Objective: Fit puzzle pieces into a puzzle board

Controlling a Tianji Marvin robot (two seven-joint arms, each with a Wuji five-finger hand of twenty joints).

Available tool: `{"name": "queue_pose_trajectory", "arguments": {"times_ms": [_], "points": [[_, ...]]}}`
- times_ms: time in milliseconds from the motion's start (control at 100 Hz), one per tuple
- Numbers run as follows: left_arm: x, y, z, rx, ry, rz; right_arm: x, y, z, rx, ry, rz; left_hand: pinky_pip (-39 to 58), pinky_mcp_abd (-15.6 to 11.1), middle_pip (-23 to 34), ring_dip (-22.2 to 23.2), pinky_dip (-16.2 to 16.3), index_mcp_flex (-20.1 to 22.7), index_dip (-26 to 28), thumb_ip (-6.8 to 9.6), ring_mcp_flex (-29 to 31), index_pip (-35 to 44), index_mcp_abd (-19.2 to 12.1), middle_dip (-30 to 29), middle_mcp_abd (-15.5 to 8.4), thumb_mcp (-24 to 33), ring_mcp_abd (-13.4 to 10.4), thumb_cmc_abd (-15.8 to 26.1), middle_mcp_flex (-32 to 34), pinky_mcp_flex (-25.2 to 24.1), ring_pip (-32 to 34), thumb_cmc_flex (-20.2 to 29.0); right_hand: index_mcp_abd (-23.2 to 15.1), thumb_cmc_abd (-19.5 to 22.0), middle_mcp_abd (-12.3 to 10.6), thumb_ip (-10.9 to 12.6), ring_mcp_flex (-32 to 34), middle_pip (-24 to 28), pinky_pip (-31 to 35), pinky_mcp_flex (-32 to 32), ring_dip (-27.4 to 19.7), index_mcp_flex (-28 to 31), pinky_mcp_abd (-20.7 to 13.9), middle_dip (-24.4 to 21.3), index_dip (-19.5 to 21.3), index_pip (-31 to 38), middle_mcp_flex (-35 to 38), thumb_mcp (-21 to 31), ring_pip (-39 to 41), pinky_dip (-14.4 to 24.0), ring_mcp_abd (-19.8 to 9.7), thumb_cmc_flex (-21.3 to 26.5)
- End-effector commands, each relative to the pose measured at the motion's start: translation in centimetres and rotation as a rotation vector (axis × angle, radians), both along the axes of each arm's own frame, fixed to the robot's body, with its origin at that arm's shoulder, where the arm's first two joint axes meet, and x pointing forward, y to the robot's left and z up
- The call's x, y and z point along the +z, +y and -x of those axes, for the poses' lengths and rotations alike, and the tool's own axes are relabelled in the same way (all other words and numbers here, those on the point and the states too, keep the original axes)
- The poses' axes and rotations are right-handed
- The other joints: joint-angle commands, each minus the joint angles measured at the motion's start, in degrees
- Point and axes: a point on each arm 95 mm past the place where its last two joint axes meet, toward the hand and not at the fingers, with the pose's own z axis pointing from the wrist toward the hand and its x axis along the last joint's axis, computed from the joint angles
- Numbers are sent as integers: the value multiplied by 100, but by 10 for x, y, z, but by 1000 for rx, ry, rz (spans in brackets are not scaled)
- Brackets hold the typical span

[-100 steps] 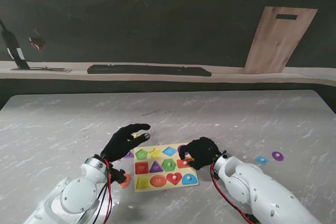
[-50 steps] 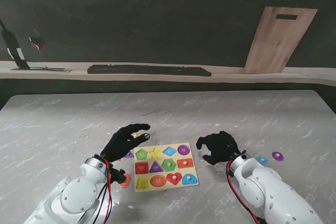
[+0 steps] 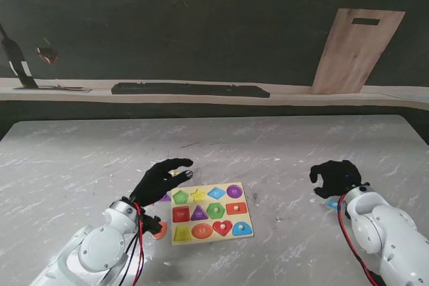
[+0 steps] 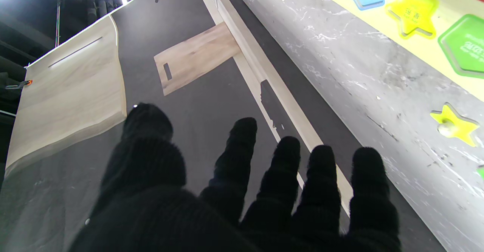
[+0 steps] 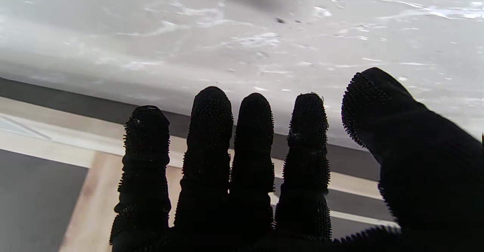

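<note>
Grey marbled table (image 3: pixel 268 145) under a dark wall, a wooden board (image 3: pixel 357 50) leaning at far right; the yellow puzzle board (image 3: pixel 211 213) lies near me, left of centre, only some of its coloured pieces seated. Left hand (image 3: pixel 159 180) hovers just off the board's far-left corner, fingers spread and empty, a loose yellow star piece (image 4: pixel 453 125) beside it. Right hand (image 3: pixel 337 177) sits well right of the board, fingers apart, holding nothing, over what looks like a blue piece (image 3: pixel 333 203), mostly hidden.

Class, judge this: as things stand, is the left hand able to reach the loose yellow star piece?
Probably yes. The left hand is open, and the yellow star piece lies uncovered on the table beside its fingers.
</note>
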Motion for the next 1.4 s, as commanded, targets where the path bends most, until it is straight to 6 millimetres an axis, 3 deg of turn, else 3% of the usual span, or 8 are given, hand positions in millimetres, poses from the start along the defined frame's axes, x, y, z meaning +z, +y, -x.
{"name": "queue_pose_trajectory", "arguments": {"times_ms": [0, 130, 180, 240, 310, 700, 1390], "points": [[-1, -2, 0, -6, 10, 3, -5, -15, 4, -24, 28, 21, 3, 42, -50, 34, 71, 111, -30, -70, 135, -81, -148, -60, -83, -172, -90, 197, 1, -74, -102, 79, -36, 29, 78, -170, -137, -87, -9, -61, 13, 88, 53, 60, -129, 151, -90, -65, -53, 24, 71, -17], [-2, -3, -1, -9, 13, 3, -4, -28, 7, -37, 61, 23, 5, 40, -48, 35, 71, 109, -29, -71, 136, -81, -154, -59, -86, -175, -90, 197, 4, -78, -101, 75, -155, -45, 42, -113, -296, -204, -117, -146, -20, -102, -6, 47, -229, 78, -285, 76, -190, -4, -10, 314], [-2, -3, -1, -9, 14, 2, -3, -32, 9, -32, 82, 19, 8, 36, -45, 36, 72, 110, -28, -71, 137, -80, -157, -58, -85, -175, -91, 196, 11, -73, -100, 74, -147, -48, 12, 230, -377, -264, -218, -179, -13, -232, -44, 79, -102, -68, -407, 206, -294, -3, -69, 393], [-2, -3, -1, -8, 13, 2, -2, -37, 12, -24, 101, 21, 11, 34, -45, 37, 73, 112, -28, -71, 140, -78, -157, -57, -98, -173, -95, 196, 7, -71, -98, 77, -128, -104, -62, 283, -424, -286, -256, -181, -8, -344, -90, 96, -34, -145, -469, 271, -339, 1, -126, 571], [-2, -3, -1, -8, 14, 2, -4, -40, 16, -17, 99, 24, 11, 36, -44, 36, 73, 110, -28, -70, 134, -78, -154, -57, -90, -170, -90, 198, 5, -75, -100, 81, -34, -289, -131, 97, -367, -259, -274, -129, 11, -427, -119, 105, 23, -202, -398, 328, -332, 17, -175, 714], [-2, -3, 0, -8, 11, 2, -20, -52, 26, -17, 77, 58, 5, 33, -42, 32, 69, 101, -29, -71, 127, -77, -155, -58, -94, -172, -99, 205, 0, -77, -105, 81, -9, -498, -260, -232, -191, -151, -237, 68, 83, -359, -153, 96, 89, -164, -178, 409, -205, 96, -251, 711], [-2, -4, -1, -12, 17, 1, -29, -56, 29, -16, 101, 34, 2, 38, -48, 31, 71, 116, -29, -70, 129, -79, -143, -59, -81, -173, -89, 198, 5, -80, -109, 84, -172, -389, -307, -444, -99, -165, -236, 126, 108, -112, -155, 50, -2, 28, 4, 326, -159, 144, -251, 751]]}}
